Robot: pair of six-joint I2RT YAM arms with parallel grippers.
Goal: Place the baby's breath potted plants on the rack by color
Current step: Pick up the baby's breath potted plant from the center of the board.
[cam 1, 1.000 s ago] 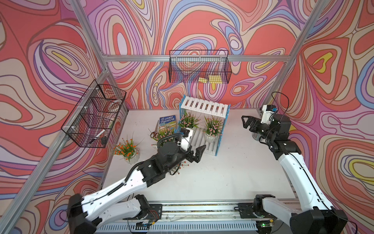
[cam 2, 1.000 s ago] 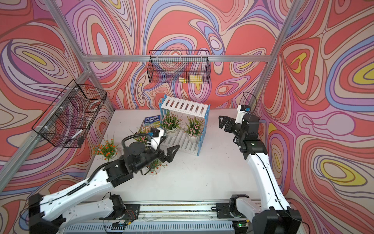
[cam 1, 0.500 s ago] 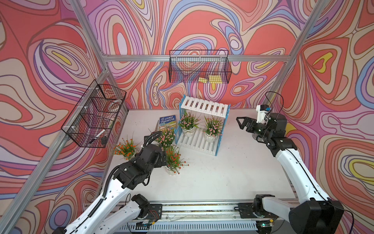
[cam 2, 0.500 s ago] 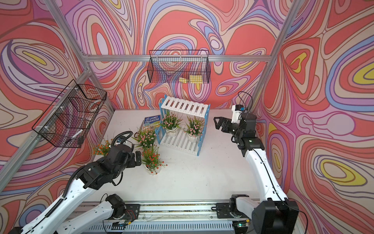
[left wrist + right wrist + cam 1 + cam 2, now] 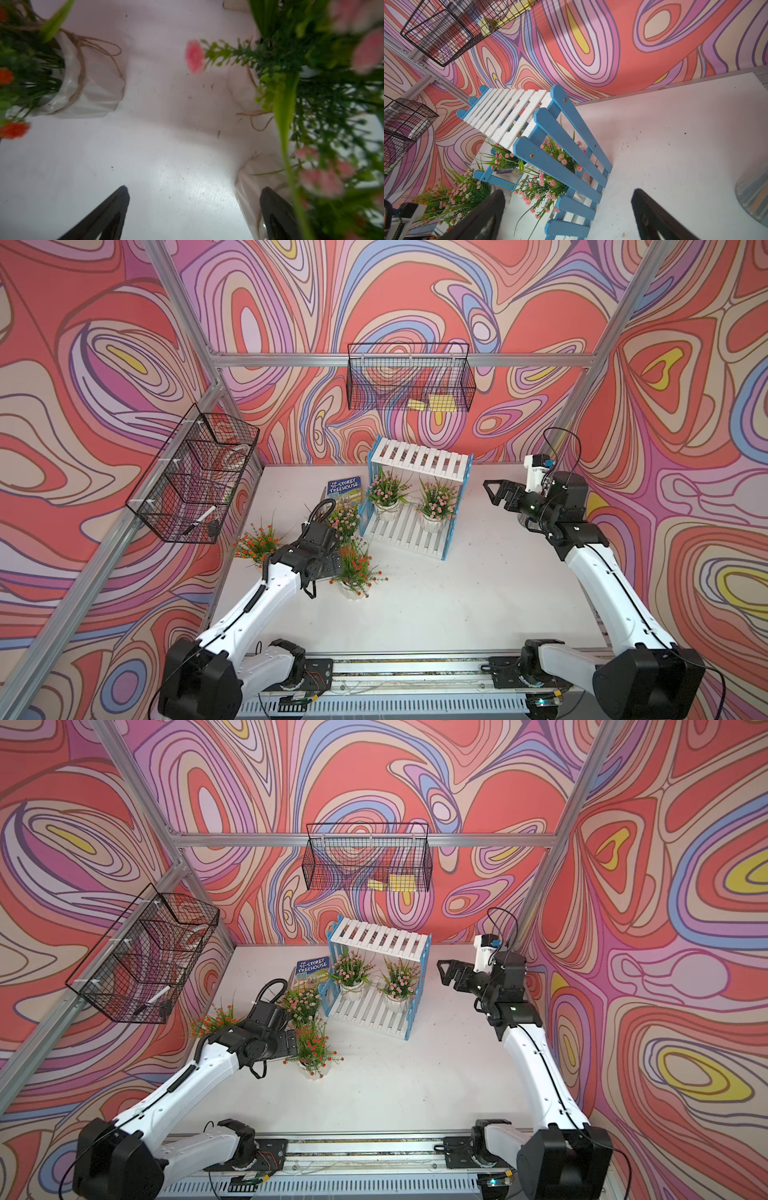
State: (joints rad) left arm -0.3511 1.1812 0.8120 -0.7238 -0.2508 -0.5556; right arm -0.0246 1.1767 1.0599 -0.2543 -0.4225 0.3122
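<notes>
Hazards, as I read them from the console. Two-tier wooden rack with white slats and light-blue picket sides stands at the back of the white tabletop; one pink-flowered baby's breath plant in a white ribbed pot and a second pink plant sit on its lower tier, top tier bare. Third pink plant stands on the table just beside the rack's blue side frame, with a blue-covered book right behind it; two orange-red-flowered plants, the nearer orange plant and the farther orange plant, are also on the table. Left gripper hangs low among these three, jaws wide, holding nothing; in the wrist view one finger is just beside the nearer orange plant's pot, deep in foliage. I judge that closing from here pinches stems or the loose twine instead of the pot wall, so the pot tips or drags. Any sideways sweep likely bumps the nearer orange plant, which crowds close. Lower tier looks tight: a third pot could shove a neighbour off the slats, and tall sprigs could catch under the top slats. Right gripper hovers open and empty near the rack's opposite side frame; if I send both arms in together, they may clash or nudge the rack.
</notes>
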